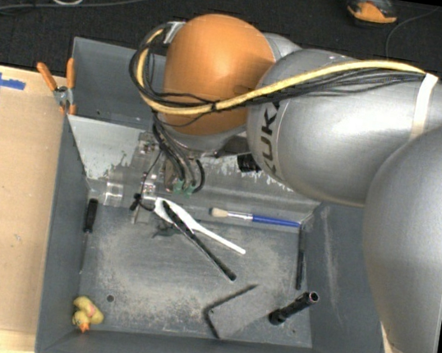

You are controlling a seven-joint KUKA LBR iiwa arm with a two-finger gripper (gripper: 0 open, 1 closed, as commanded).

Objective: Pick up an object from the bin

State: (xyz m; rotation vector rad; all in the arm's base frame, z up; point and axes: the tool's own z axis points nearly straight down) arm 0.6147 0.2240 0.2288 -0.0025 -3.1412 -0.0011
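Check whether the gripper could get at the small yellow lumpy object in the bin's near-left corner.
Probably yes: the small yellow lumpy object lies alone with nothing on it, though the walls of the grey metal bin close beside it could crowd the gripper.

Silver arm (335, 140) w/ orange cover (214, 62)

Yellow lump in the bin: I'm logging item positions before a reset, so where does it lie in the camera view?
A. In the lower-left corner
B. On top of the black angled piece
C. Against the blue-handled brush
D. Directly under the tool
A: the yellow lump sits by itself on the floor of the bin, tucked into the lower-left corner where the left and near walls meet.
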